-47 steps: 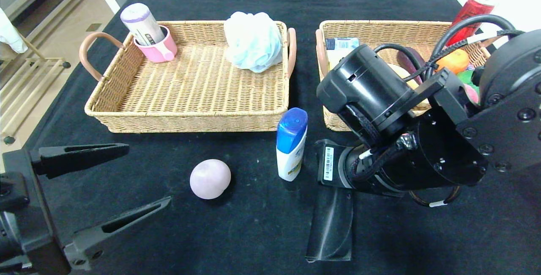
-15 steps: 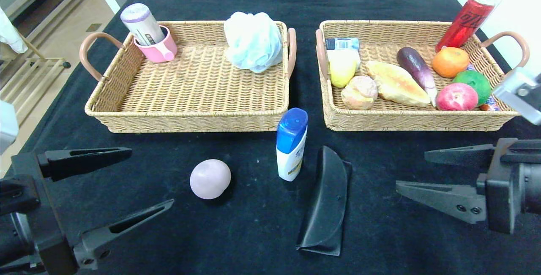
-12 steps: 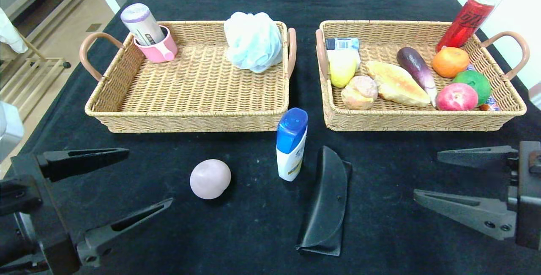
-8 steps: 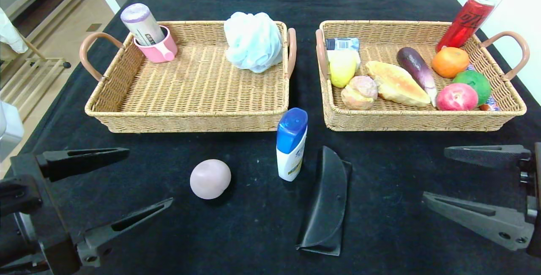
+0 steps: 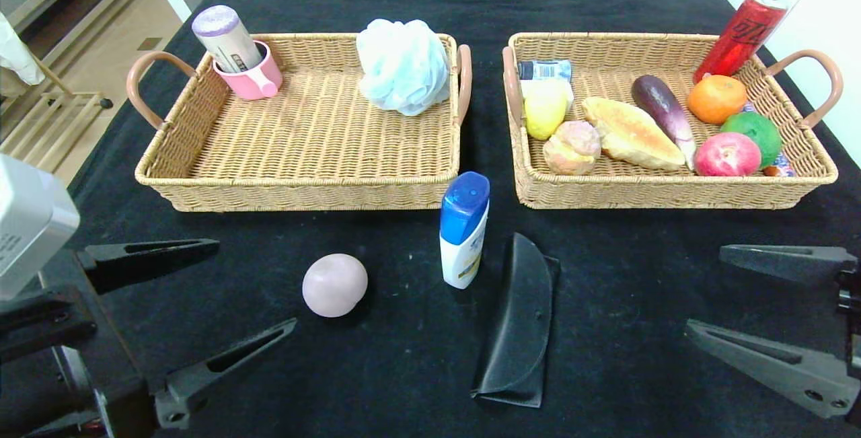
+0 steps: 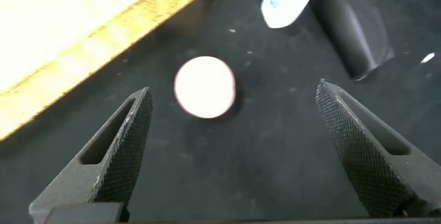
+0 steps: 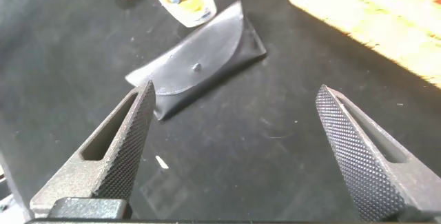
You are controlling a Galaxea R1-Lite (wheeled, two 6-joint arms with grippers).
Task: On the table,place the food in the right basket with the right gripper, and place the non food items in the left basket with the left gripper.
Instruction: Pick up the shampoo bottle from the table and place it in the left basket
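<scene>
On the black cloth, a pale pink ball (image 5: 334, 284) lies in front of the left basket (image 5: 296, 194). To its right are an upright white bottle with a blue cap (image 5: 463, 229) and a flat black case (image 5: 518, 330). My left gripper (image 5: 255, 283) is open just to the left of the ball, which lies ahead of its fingers. The left wrist view shows the same ball (image 6: 204, 87) beyond the open left gripper (image 6: 233, 86). My right gripper (image 5: 704, 288) is open and empty at the near right; in its wrist view the right gripper (image 7: 235, 86) faces the case (image 7: 200, 65).
The left basket holds a pink cup (image 5: 250, 76) with a tube in it and a light blue bath sponge (image 5: 403, 65). The right basket (image 5: 672, 192) holds several foods, with a red can (image 5: 740, 33) leaning at its far corner. Floor lies beyond the table's left edge.
My right arm has drawn back from in front of the right basket to the near right edge, gripper open. My left gripper has barely moved beside the pink ball.
</scene>
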